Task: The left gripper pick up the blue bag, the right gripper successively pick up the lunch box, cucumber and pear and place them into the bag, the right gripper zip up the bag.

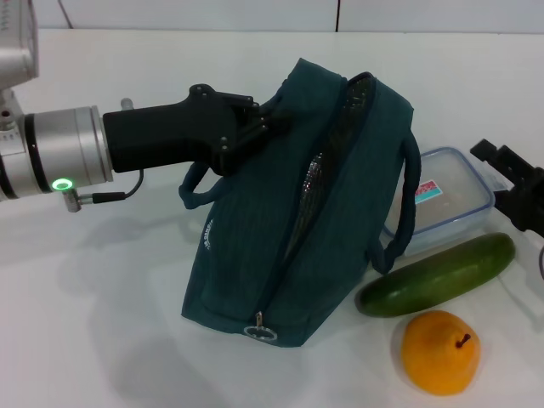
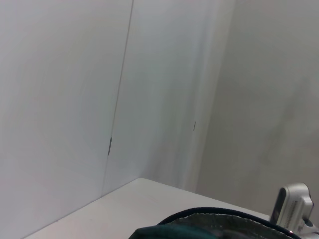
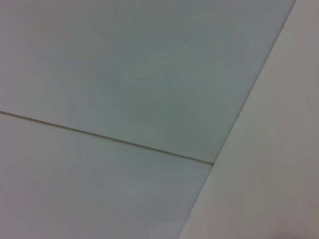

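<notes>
While I watch the head view, the left gripper [image 1: 255,127] reaches in from nine o'clock and has its fingers clamped on the upper edge of the blue bag [image 1: 255,246], right where that side of the opening meets the near handle [image 1: 194,189]. I see the bag standing on the white table [image 1: 93,323] at the centre of my picture, leaning toward one o'clock, its zipper undone — the silver lining [image 1: 327,161] shows through the long gap, and the zipper pull ring [image 1: 262,331] hangs at the low end near six o'clock. A second handle [image 1: 406,200] loops down the bag's far side toward three o'clock.

At three o'clock of the bag lies the lunch box [image 1: 450,191], a clear container with a blue rim, partly hidden behind the bag and that handle. Just beside it toward five o'clock lies the cucumber [image 1: 438,274], running slantwise, one end close to the bag's base. Beyond that, near five o'clock, the pear [image 1: 440,351] sits upright, stem up, close to the cucumber.

The right gripper [image 1: 514,183] sits at the three o'clock edge, just beside the lunch box and not touching it; I cannot tell how its fingers stand. From the left wrist camera I get only a sliver of the bag's rim and lining against a pale wall [image 2: 149,89].
</notes>
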`<action>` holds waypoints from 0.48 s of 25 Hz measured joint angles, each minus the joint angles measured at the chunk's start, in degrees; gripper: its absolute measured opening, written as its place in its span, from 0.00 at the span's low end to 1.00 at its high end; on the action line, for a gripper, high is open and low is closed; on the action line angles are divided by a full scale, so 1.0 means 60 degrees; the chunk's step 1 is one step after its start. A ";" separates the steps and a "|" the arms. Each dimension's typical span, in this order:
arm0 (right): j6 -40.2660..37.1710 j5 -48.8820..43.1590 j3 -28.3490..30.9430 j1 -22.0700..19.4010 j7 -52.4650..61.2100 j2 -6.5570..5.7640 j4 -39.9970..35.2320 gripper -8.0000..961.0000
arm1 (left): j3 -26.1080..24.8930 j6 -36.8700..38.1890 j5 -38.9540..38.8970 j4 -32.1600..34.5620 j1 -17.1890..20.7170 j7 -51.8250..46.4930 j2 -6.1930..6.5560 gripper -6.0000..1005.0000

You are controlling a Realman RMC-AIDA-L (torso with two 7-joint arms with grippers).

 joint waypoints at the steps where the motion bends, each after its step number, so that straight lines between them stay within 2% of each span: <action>1: 0.0063 -0.0003 -0.0001 0.0077 0.0010 0.0000 0.0006 0.67 | -0.0001 0.0000 -0.0001 0.0000 0.0001 0.0030 0.0000 0.06; 12: 0.0393 -0.0101 -0.0001 0.0463 0.0134 0.0000 0.0007 0.62 | 0.0085 0.0001 -0.0065 -0.0086 -0.0032 0.0290 0.0001 0.06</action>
